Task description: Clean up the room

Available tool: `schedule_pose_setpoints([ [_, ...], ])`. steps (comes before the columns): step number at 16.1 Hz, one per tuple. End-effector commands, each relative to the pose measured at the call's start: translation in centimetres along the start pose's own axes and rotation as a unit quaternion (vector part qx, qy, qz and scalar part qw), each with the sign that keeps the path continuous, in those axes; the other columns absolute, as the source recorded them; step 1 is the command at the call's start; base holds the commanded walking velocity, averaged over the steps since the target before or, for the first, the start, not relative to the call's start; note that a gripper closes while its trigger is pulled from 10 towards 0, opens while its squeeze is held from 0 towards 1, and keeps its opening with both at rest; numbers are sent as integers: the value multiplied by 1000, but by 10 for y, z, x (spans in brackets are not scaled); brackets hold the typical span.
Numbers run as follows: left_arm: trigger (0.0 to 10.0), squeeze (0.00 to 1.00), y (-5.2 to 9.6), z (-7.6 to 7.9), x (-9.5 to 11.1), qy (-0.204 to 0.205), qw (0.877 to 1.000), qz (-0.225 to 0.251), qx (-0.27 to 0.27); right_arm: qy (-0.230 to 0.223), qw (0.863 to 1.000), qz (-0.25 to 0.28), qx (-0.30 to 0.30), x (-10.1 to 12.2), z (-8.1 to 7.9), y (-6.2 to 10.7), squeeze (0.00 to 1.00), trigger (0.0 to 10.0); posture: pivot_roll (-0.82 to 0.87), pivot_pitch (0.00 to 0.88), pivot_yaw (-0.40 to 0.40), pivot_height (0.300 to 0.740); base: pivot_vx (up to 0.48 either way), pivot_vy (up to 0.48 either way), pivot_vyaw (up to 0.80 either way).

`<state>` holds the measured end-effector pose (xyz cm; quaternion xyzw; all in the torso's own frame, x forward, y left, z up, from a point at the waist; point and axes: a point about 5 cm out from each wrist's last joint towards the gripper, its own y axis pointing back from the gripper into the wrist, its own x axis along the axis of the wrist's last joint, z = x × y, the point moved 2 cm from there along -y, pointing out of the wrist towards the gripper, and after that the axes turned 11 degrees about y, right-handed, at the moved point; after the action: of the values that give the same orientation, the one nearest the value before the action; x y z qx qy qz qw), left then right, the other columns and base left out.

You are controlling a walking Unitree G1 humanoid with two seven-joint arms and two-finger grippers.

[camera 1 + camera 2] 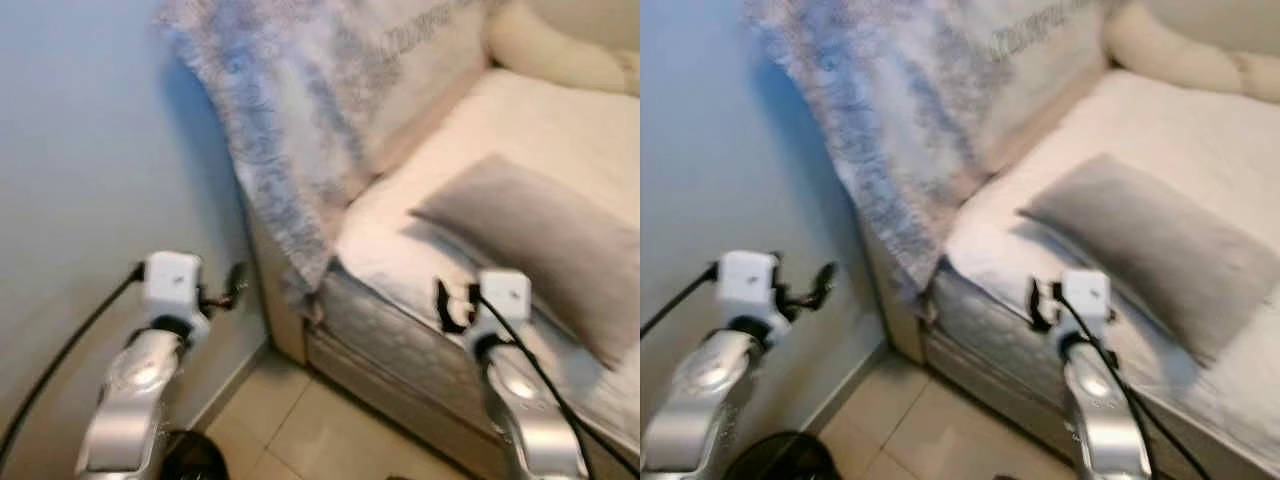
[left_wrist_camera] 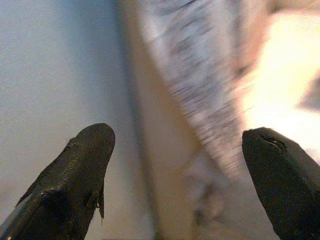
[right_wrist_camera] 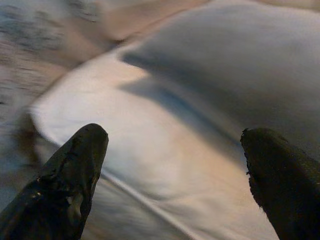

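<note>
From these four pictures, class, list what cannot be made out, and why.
- Lettering on the fuzzy blanket: blurred, unreadable in the eye views.
- Grey pillow: cut off by the left eye view's right edge.
- Dark round thing on the floor: cut off by the bottom edge.
- Blanket texture in the left wrist view: motion blur.

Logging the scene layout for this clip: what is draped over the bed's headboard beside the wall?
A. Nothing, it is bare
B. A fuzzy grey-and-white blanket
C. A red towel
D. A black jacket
B: a fuzzy grey-and-white blanket hangs over the headboard of the bed next to the wall, with a grey cushion lying on the mattress nearby.
</note>
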<state>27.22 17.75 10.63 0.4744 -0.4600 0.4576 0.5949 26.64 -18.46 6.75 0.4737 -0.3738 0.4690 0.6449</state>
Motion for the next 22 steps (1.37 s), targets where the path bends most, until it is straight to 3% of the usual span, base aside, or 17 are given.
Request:
schedule_pose_setpoints([
  [1,10000,0,1,-7,4,-6,1000,7,9,0,1000,16,2,8,-5,-1,0,10000,56,0,30,740,330,0,-781],
  [12,10000,0,0,-9,8,-6,1000,12,5,-1,1000,29,7,13,-8,-7,0,10000,71,0,29,740,391,0,-780],
  [22,10000,0,7,-11,5,-6,1000,10,10,5,998,47,45,18,-11,-9,0,10000,83,0,19,740,387,0,0],
])
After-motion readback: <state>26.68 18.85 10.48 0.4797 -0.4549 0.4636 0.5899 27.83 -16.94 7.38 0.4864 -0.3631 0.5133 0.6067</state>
